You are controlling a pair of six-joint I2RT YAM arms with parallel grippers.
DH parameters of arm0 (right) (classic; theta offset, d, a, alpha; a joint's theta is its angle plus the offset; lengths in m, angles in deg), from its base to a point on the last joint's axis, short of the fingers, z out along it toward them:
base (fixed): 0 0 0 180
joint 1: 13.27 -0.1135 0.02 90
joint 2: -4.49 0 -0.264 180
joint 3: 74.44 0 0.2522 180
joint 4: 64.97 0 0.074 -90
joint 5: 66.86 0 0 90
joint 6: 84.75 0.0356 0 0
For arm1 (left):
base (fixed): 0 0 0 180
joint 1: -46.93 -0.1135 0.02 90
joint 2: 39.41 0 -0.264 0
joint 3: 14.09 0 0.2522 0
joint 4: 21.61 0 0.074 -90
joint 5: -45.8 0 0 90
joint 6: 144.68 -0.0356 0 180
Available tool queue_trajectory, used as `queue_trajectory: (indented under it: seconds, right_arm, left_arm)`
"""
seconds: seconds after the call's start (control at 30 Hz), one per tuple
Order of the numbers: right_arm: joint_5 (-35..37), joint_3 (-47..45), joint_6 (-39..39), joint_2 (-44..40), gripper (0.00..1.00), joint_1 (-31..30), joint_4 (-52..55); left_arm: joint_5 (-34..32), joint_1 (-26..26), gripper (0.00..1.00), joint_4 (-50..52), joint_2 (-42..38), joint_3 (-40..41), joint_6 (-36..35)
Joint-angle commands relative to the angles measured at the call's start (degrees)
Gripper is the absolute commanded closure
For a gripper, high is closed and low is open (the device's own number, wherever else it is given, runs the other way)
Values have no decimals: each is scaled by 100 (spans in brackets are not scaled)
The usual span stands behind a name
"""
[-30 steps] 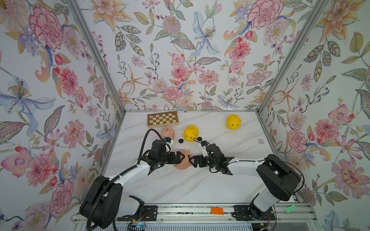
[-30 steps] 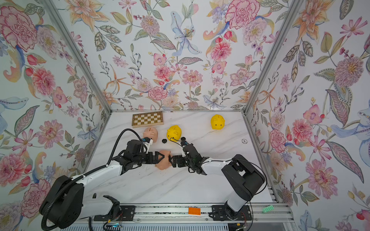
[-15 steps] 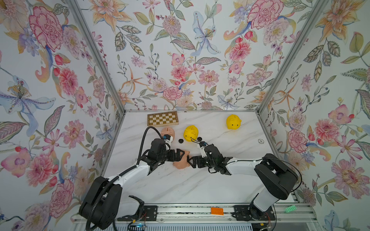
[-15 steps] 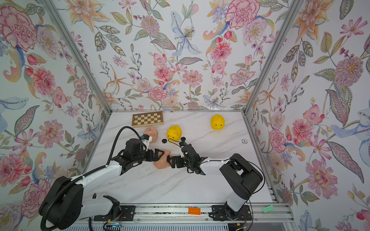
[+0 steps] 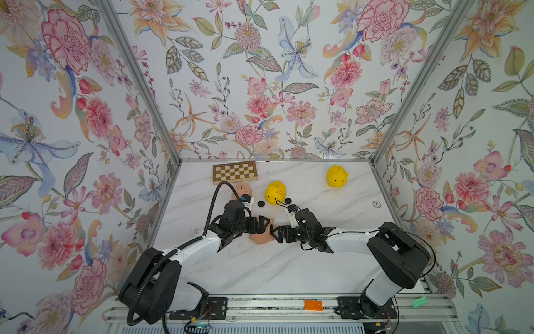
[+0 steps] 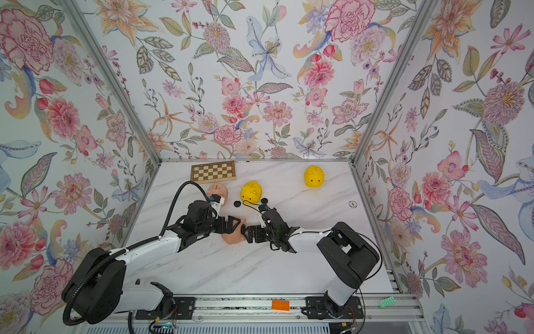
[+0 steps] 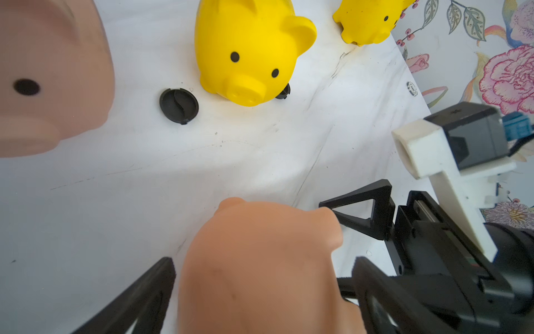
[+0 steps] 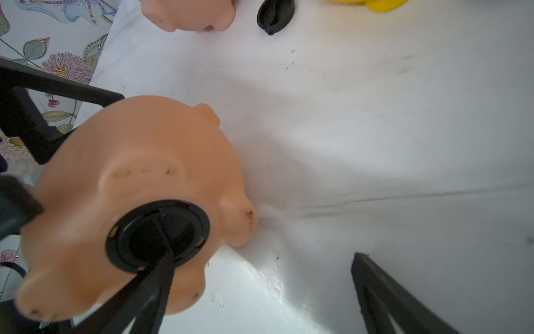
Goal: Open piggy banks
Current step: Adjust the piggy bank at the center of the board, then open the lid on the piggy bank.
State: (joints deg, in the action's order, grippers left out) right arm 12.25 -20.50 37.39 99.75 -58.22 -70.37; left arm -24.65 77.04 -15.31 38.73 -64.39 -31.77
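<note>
Straddling pink pig (image 8: 138, 150), L hand (image 7: 261, 263) open, unclamped; R hand (image 8: 263, 257) open, one finger (image 8: 150, 283) at plug (image 8: 157, 235). Pig prob. light, squishy, slick: hold flanks, pinch plug's ridge.

Pink piggy bank (image 8: 138, 185): smooth matt plastic; plug (image 8: 157, 234) glossy black; tabletop (image 8: 375, 115) marble-look, slight sheen.

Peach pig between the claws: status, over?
Left claw open, straddling peach pig. Right claw open, one finger at its black plug, not yet out. Nothing in the way.
</note>
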Motion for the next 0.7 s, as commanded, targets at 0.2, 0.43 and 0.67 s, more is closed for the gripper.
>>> queue_trajectory:
  seconds: [0.2, 0.43, 0.67]
  right_arm:
    - [40, 77, -24, 89, 2, -49, -60]
    - [10, 103, -15, 124, 2, -64, -84]
    - [-17, 104, -13, 133, 2, -66, -101]
  left_arm:
    - [-482, 232, 1, -464, 374, -129, -109]
    - [-452, 268, 1, -893, 434, 157, 5]
    - [-419, 268, 1, -1045, 434, 356, 29]
